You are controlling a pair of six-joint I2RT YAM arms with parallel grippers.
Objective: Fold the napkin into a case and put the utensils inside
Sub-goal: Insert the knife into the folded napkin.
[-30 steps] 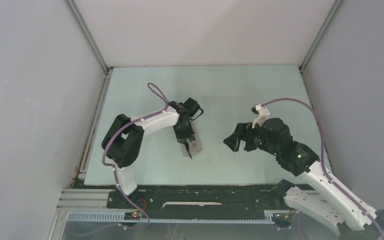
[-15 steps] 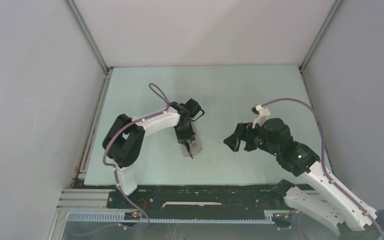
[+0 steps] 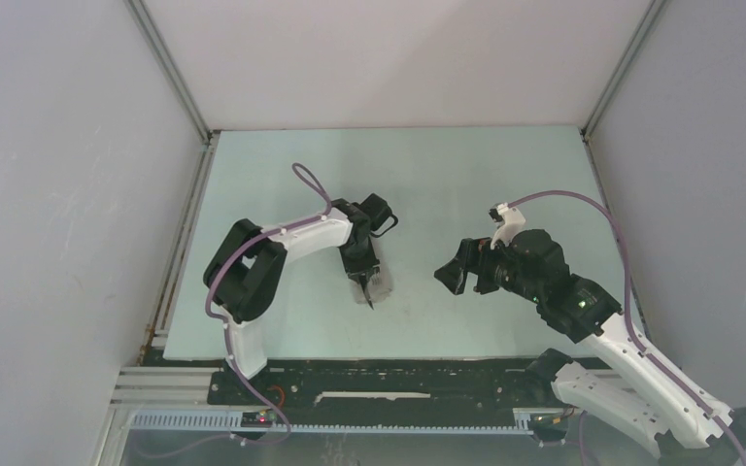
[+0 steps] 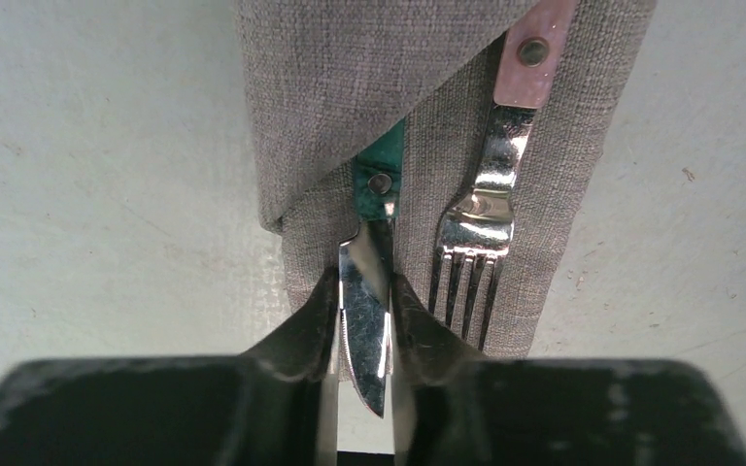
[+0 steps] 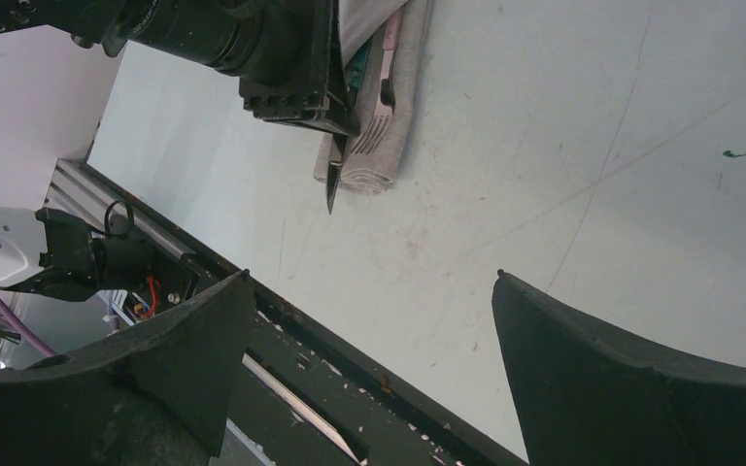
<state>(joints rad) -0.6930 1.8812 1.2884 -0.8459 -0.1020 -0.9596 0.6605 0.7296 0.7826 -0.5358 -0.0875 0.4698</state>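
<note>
The grey napkin is folded into a narrow case lying on the table. A silver fork lies on it with its pinkish handle under the diagonal flap. A knife with a dark green handle sticks out of the flap beside it. My left gripper is shut on the knife's blade, whose tip points past the case's near edge. My right gripper is open and empty, apart to the right. The case also shows in the right wrist view.
The pale green table is walled by grey panels left, right and behind. A black rail with cable trays runs along the near edge. The left arm's wrist hangs over the case's far end.
The left arm's elbow has shifted slightly right; its gripper has closed on the knife at the case. The right arm has not moved.
</note>
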